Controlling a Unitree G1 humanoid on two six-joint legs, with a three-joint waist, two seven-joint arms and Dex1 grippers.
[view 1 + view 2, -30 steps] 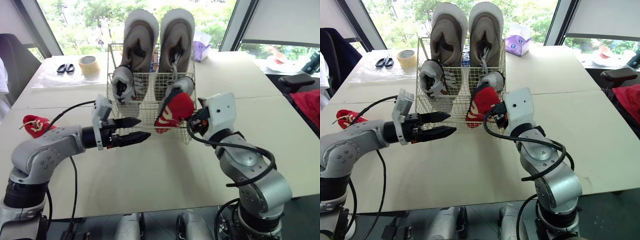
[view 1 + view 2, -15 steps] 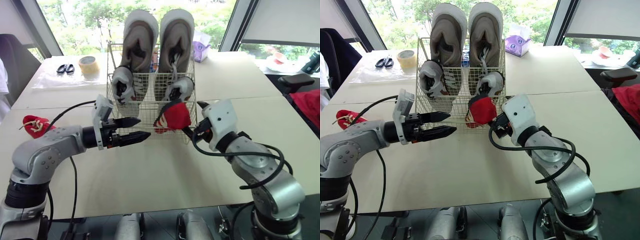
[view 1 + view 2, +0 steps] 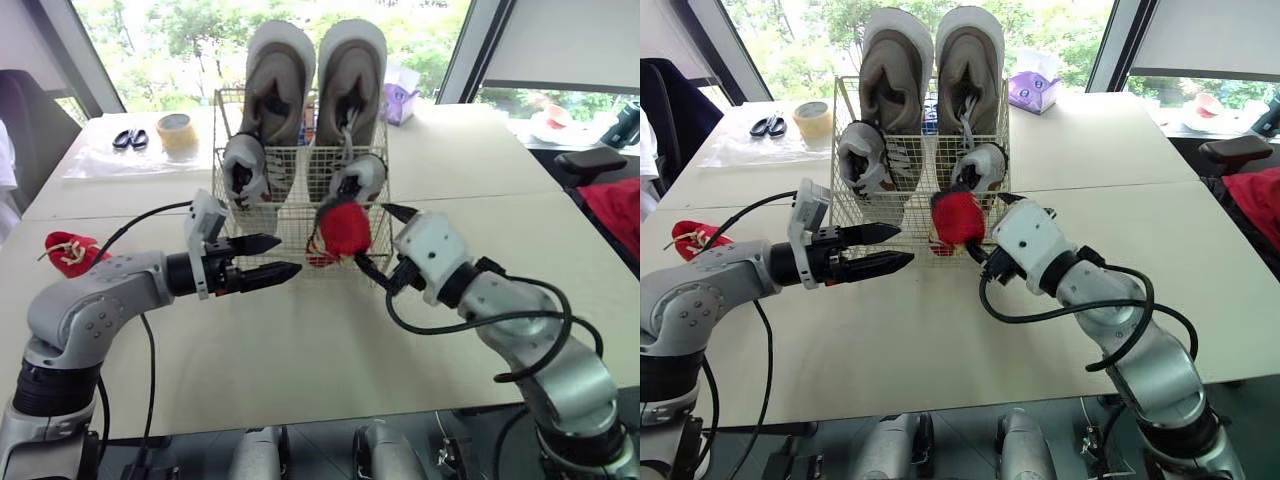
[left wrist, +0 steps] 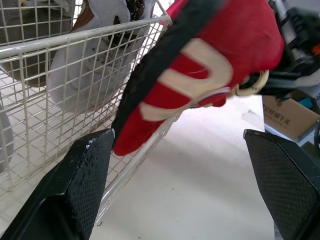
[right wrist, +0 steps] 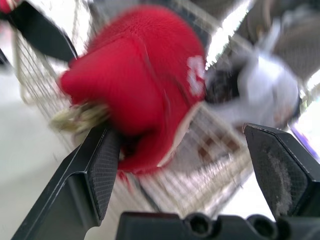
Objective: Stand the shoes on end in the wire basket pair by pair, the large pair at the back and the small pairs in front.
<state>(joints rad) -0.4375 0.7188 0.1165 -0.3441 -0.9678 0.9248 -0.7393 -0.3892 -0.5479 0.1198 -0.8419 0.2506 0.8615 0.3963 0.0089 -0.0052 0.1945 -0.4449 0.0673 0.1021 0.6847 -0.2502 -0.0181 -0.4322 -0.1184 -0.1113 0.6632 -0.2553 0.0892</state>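
The wire basket (image 3: 300, 190) stands mid-table. A large grey pair (image 3: 281, 75) stands on end at its back, and a small grey-white pair (image 3: 243, 166) stands in front of that. One small red shoe (image 3: 344, 228) leans toe-up against the basket's front right rim. My right gripper (image 3: 378, 238) is open just to the right of it, its fingers spread to either side of the shoe (image 5: 145, 85). My left gripper (image 3: 285, 257) hovers open and empty in front of the basket, left of the red shoe (image 4: 200, 75). The second red shoe (image 3: 70, 250) lies on the table at far left.
A tape roll (image 3: 178, 130) and scissors (image 3: 130, 137) lie at the back left. A purple tissue box (image 3: 402, 95) sits behind the basket to the right. A seam runs across the table near the basket's front, with bare tabletop in front of it.
My right arm has shifted a little and turned. The red shoe has turned toe-up against the basket's front rim. The left arm has stayed put.
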